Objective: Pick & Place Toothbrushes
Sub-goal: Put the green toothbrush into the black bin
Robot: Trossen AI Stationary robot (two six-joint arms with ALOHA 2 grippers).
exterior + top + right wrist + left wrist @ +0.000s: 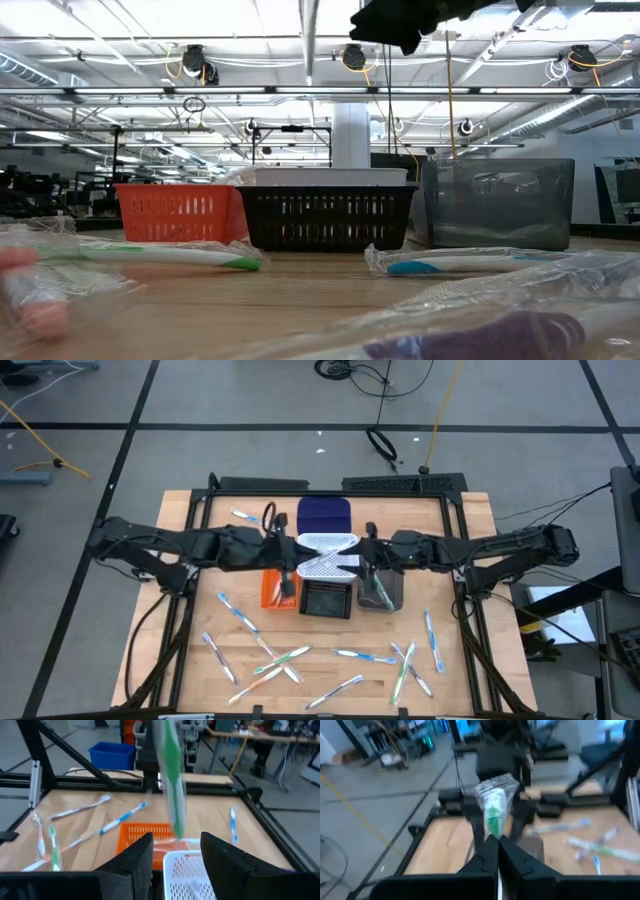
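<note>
My left gripper [497, 839] [292, 555] is shut on a clear-wrapped toothbrush [495, 805] with a green accent, held above the white bin [328, 557]. The same toothbrush [170, 770] points toward my right gripper [175, 852] [366, 555]. That gripper is open; its fingers stand either side of the toothbrush's free end without touching it. Several other wrapped toothbrushes [365, 656] lie flat on the table's near half, and one [244, 515] lies near the far left corner. My left gripper pinches one end of the wrapped toothbrush [495, 831] between its two fingers. The toothbrush sticks out past the fingertips along the fingers' line, toward the right arm. It is lifted clear of the table and bins.
Bins cluster at the table's middle: blue [325, 515] farthest, white below the grippers, then orange [272, 588], black [325, 600] and grey [382, 592] in a row. In the low view, wrapped toothbrushes [160, 257] [450, 265] lie before that row. A black frame [455, 510] borders the table.
</note>
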